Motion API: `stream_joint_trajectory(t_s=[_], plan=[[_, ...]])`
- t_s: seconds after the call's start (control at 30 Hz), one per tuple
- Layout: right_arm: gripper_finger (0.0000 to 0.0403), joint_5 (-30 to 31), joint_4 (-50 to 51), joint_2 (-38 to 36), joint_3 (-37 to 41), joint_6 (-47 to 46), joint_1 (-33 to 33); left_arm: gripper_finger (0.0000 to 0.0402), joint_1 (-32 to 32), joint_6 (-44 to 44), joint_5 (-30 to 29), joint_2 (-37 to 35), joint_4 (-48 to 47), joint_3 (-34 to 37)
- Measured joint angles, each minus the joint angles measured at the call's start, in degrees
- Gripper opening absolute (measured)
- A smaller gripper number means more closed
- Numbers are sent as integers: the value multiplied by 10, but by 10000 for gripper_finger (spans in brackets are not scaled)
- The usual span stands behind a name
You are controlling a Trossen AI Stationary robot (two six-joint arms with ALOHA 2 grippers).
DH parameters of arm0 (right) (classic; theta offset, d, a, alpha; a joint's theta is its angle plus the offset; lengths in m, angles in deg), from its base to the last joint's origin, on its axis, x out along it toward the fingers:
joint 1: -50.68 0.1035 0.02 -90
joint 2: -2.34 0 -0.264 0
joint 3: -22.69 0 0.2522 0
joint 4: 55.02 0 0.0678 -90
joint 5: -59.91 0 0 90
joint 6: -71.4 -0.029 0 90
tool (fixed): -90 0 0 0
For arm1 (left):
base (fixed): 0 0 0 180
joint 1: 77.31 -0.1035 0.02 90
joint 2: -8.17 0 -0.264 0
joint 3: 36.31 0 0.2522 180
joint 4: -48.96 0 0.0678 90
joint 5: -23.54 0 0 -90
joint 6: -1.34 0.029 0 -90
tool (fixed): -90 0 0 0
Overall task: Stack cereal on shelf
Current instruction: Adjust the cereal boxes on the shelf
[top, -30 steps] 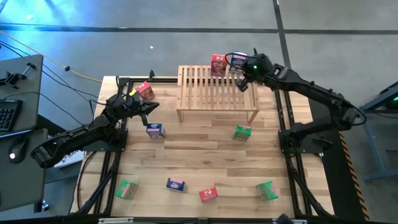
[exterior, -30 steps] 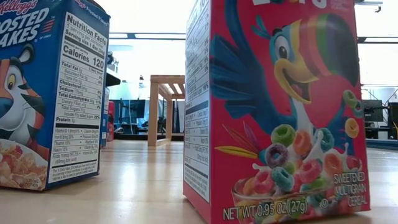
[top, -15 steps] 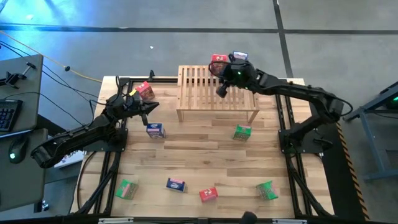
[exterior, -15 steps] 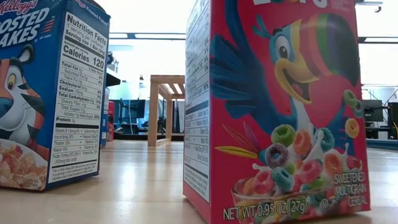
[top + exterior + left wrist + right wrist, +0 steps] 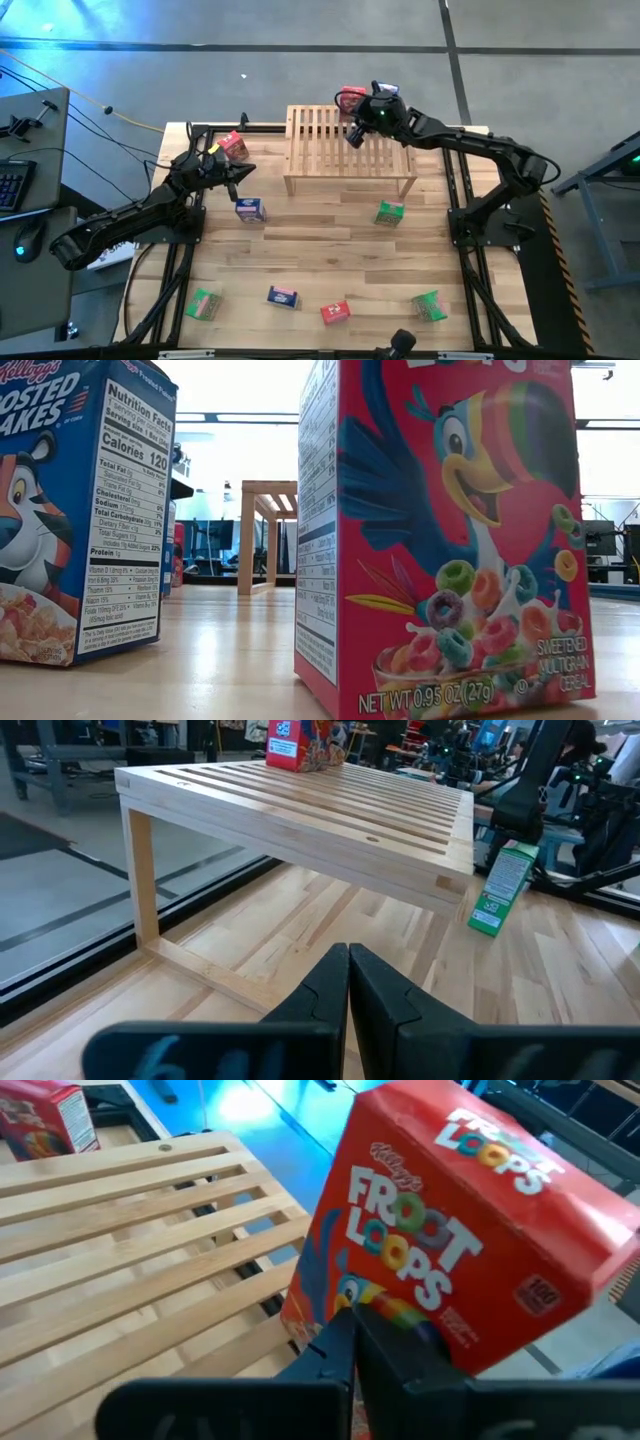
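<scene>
The right tool [image 5: 352, 1320] — fingers pressed together — touches a tilted red cereal box [image 5: 450, 1240] at the shelf's [image 5: 345, 150] far edge; the left tool [image 5: 348, 982], also closed, waits beside the shelf.

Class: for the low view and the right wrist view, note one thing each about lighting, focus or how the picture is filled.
Low view: the tall red cardboard Froot Loops box and the blue Frosted Flakes box loom close and fill the frame, while the bright background is washed out behind the light-wood slatted shelf. Right wrist view: blue glare lies beyond the shelf, and the tilted red Froot Loops box looks slightly soft.
</scene>
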Motion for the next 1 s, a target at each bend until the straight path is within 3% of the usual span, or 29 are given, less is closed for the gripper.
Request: stream_joint_trajectory(t_s=[0.47,0.67,0.87,1.0], plan=[[0,-4,9,-17,0,-2,10,5,0,0,0,0,0,0],[0,-7,75,-108,0,-5,38,5,0,0,0,0,-1,0],[5,21,181,-195,0,-50,16,5,0,0,0,0,-1,0],[10,22,272,-214,0,-81,-6,5,0,-1,0,0,0,0]])
